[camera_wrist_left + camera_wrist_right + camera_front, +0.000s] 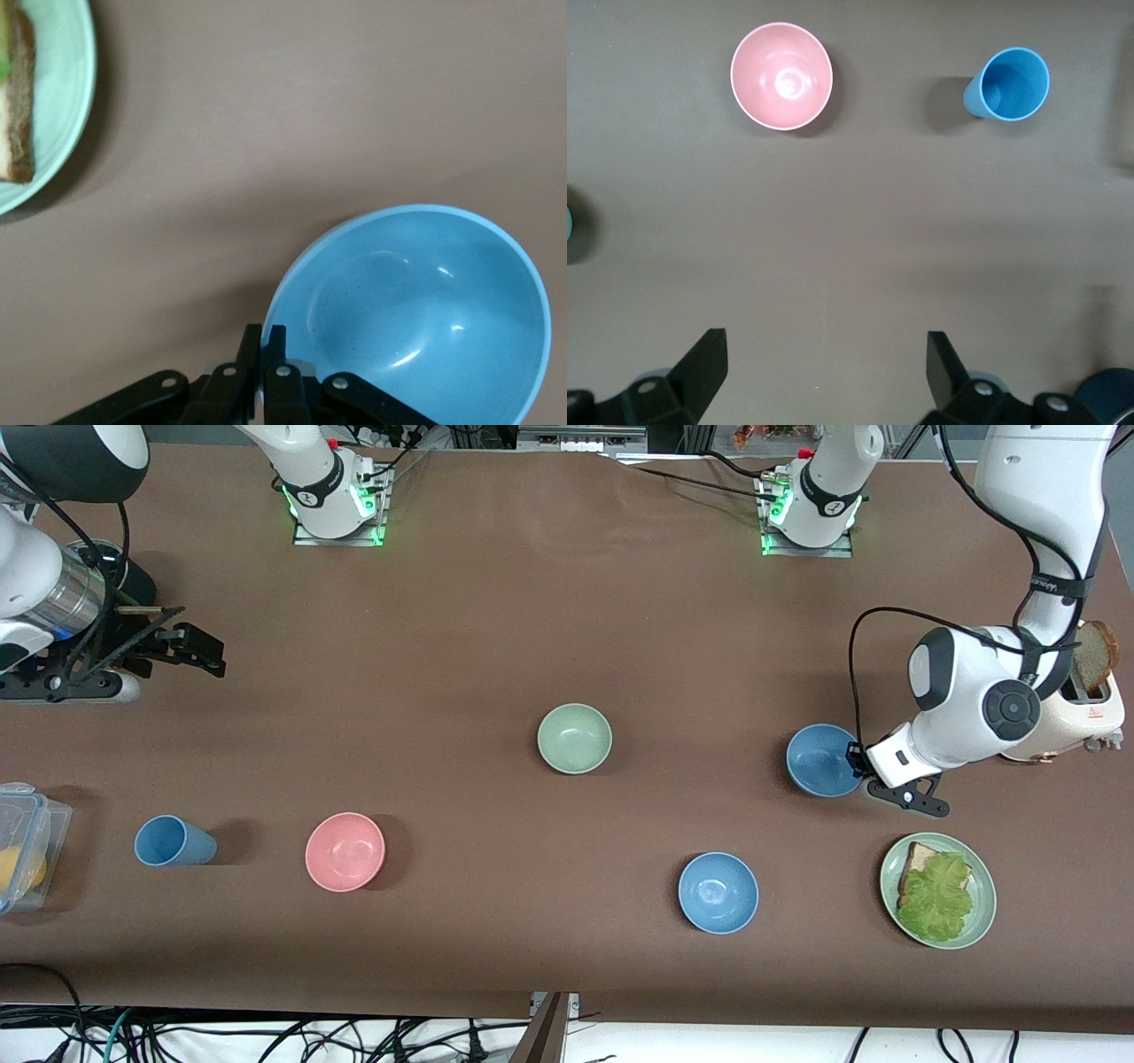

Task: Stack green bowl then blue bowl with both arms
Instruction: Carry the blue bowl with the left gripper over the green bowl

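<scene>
While the right end effector [824,372] is held wide apart, waiting above the right arm's end of the counter [496,620], the left end effector [264,372] is clamped on the rim of the blue bowl [822,759]. The green bowl [575,738] is seen mid-counter, well apart.

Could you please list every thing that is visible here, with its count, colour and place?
green bowl: 1, pale green, table middle.
blue bowls: 2, blue; one gripped, one nearer the camera.
pink bowl: 1, pink, toward the right arm's end.
cup: 1, blue, beside the pink bowl.
plate: 1, green, with bread and lettuce.
toaster: 1, cream, holding bread.
container: 1, clear, table edge.
left end effector: shut on the blue bowl's rim.
right end effector: open, waiting.
</scene>
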{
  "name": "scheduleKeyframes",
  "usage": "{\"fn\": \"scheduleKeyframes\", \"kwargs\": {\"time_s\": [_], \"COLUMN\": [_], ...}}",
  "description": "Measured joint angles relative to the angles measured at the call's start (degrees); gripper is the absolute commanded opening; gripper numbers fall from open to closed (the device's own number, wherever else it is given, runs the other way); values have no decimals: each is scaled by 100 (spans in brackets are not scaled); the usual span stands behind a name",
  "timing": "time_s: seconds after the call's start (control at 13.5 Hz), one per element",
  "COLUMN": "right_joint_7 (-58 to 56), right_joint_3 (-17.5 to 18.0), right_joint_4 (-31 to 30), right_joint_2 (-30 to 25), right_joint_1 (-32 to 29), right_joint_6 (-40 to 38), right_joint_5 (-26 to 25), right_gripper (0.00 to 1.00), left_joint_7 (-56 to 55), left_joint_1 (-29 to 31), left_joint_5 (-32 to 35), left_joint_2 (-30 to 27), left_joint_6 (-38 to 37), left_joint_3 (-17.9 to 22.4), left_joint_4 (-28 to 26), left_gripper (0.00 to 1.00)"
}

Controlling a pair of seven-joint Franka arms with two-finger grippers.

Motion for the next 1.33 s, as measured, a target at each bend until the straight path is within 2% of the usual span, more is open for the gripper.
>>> {"fn": "scheduleKeyframes", "kwargs": {"time_s": [0.22,0.37,0.59,0.81,1.04,1.33], "right_joint_7": [0,0,0,0,0,0], "right_joint_3": [8,9,9,9,9,8], "right_joint_4": [14,14,14,14,14,14], "right_joint_2": [16,44,61,64,65,66], "right_joint_1": [0,-1,-25,-42,-49,-56], "right_joint_6": [1,5,9,11,13,14], "right_joint_5": [0,0,-1,-2,-3,-4], "right_gripper": [99,100,99,99,99,99], "left_joint_7": [-527,-1353,-2657,-3398,-3575,-3613], "left_joint_1": [-84,-264,-1156,-1838,-2141,-2395], "left_joint_5": [-6,-7,-8,-9,-14,-15], "left_joint_2": [-154,-166,17,628,1170,1356], "left_joint_6": [-1469,-1827,-1827,-1434,-1153,-863], "left_joint_3": [-566,-1114,-1297,-1303,-1306,-1305], "left_joint_4": [1002,1489,1749,1965,2254,2401], "left_gripper": [0,0,0,0,0,0]}}
